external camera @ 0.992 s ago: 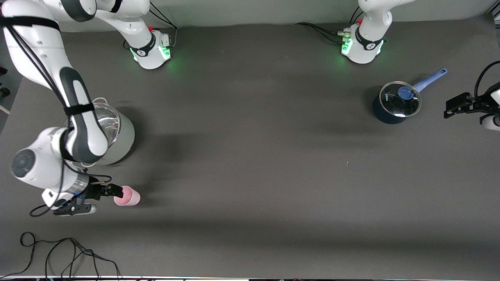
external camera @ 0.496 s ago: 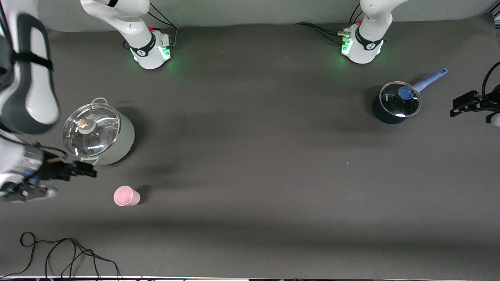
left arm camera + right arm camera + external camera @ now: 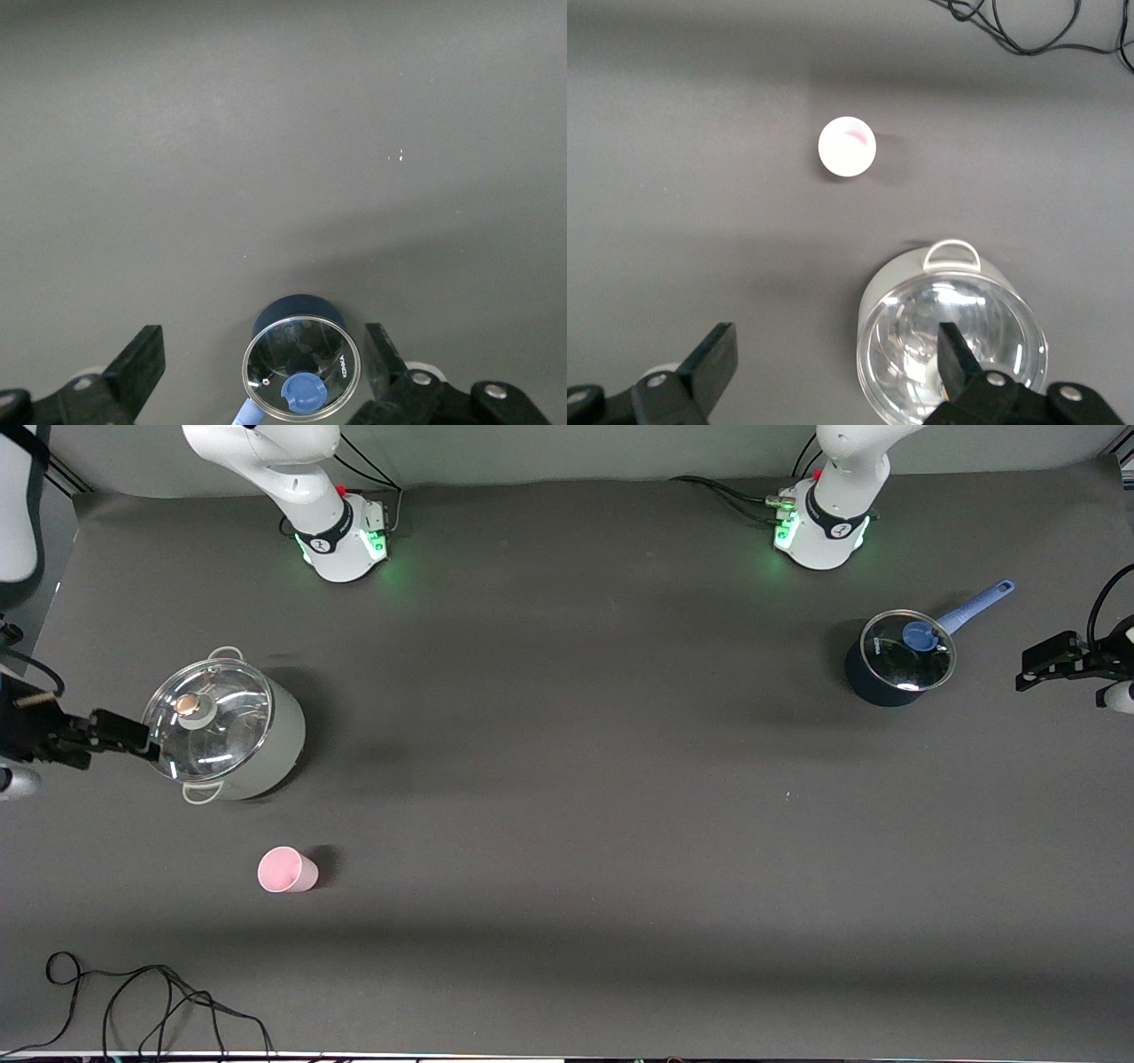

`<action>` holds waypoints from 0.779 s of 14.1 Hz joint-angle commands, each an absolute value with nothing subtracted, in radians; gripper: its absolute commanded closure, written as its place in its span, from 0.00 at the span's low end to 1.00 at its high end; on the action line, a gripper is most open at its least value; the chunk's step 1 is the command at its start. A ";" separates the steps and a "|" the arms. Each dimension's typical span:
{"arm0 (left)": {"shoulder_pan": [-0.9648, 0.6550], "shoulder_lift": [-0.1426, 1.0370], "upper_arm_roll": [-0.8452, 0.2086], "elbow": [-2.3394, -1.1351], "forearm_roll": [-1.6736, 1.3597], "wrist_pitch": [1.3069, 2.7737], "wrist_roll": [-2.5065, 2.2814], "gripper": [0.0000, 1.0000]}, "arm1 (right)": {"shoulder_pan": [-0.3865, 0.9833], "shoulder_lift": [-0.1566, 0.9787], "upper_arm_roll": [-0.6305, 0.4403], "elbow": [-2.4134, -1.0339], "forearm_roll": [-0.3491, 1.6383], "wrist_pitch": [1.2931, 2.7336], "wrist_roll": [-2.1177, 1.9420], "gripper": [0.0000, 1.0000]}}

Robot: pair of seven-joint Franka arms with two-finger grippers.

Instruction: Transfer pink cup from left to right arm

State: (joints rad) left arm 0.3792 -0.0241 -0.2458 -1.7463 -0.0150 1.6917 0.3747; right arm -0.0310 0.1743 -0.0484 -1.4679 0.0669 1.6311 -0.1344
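Note:
The pink cup (image 3: 286, 870) stands upright and alone on the dark table, at the right arm's end and nearer to the front camera than the grey pot (image 3: 226, 729). It also shows in the right wrist view (image 3: 847, 147). My right gripper (image 3: 124, 735) is open and empty, high over the table's edge beside the grey pot, well apart from the cup. In its wrist view (image 3: 835, 363) its jaws stand wide. My left gripper (image 3: 1041, 664) is open and empty at the left arm's end, and waits beside the blue saucepan (image 3: 899, 658), with its jaws wide in its own view (image 3: 263, 363).
The grey pot has a glass lid (image 3: 952, 347). The blue saucepan (image 3: 301, 367) has a glass lid and a long blue handle (image 3: 977, 605). Black cables (image 3: 133, 1001) lie at the table's front corner at the right arm's end.
My right gripper has let go of the pink cup, risen and drawn away to beside the grey pot. The cup stays in place. The left gripper has barely moved.

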 commanded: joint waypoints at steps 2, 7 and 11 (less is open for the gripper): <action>0.076 -0.061 0.029 -1.767 -0.002 1.681 0.350 0.00 | -0.029 0.149 -0.054 -1.488 0.038 1.568 -0.130 0.00; 0.005 -0.035 0.103 -1.755 0.040 1.695 0.354 0.00 | -0.017 0.121 -0.072 -1.494 0.037 1.496 -0.129 0.00; -0.006 0.066 0.103 -1.562 0.037 1.631 0.359 0.00 | 0.067 0.081 -0.066 -1.523 0.020 1.518 0.104 0.00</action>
State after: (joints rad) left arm 0.0245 -0.0085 0.0860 -1.7049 0.0205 1.6951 0.3690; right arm -0.0044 0.1285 -0.0669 -1.4812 0.0507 1.5072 0.0006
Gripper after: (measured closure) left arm 0.000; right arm 0.000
